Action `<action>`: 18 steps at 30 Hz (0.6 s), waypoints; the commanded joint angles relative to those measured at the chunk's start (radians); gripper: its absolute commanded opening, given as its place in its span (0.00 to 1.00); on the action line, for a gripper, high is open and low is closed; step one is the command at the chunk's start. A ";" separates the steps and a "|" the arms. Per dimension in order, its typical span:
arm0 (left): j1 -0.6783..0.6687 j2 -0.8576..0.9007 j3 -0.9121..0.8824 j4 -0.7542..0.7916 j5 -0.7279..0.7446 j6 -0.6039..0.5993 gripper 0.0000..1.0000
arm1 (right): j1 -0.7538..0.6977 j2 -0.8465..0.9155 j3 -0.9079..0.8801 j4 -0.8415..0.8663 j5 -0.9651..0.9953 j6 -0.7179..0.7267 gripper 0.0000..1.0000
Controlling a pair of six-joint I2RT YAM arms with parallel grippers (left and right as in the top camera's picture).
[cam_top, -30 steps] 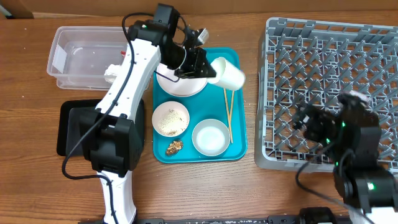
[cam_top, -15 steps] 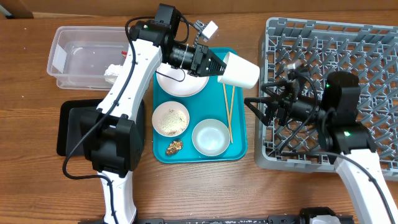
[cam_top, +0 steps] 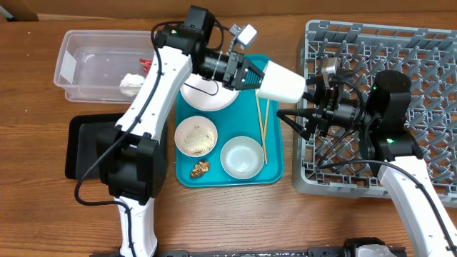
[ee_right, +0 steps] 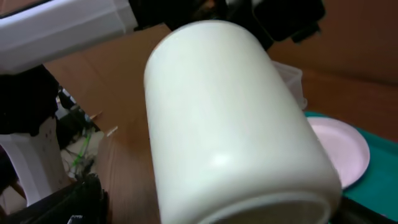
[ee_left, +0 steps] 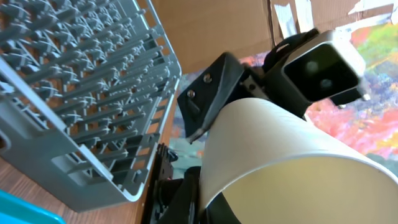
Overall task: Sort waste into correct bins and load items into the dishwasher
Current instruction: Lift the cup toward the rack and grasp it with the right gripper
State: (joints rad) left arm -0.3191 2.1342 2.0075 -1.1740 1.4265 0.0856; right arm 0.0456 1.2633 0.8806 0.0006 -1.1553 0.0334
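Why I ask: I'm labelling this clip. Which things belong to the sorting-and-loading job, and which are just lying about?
Job: cup, held by left end effector; plate; rice bowl; empty bowl; chopsticks; food scrap; tissue wad; clear tub; black tray; dish rack.
Lying about: teal tray; table.

Overhead: bright, even light from above; soft, short shadows on the table (cam_top: 43,214); sharp edge to edge.
My left wrist: cup (ee_left: 280,168) near, softly blurred, shaded underneath; rack (ee_left: 81,93) on the left crisper.
My right wrist: cup fills the view, out of focus, faint sheen; far plate (ee_right: 339,146) hazy.
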 commanded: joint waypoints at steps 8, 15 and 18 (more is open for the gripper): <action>-0.023 -0.002 0.016 0.003 0.033 0.034 0.04 | -0.002 -0.001 0.023 0.097 -0.026 -0.003 0.95; -0.023 -0.002 0.016 0.003 0.032 0.034 0.04 | -0.002 -0.002 0.023 0.097 -0.026 -0.004 0.73; -0.023 -0.002 0.016 0.002 0.029 0.034 0.04 | -0.002 -0.002 0.023 0.100 -0.025 -0.004 0.71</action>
State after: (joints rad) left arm -0.3408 2.1342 2.0075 -1.1763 1.4532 0.0895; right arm 0.0395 1.2671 0.8806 0.0929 -1.1370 0.0345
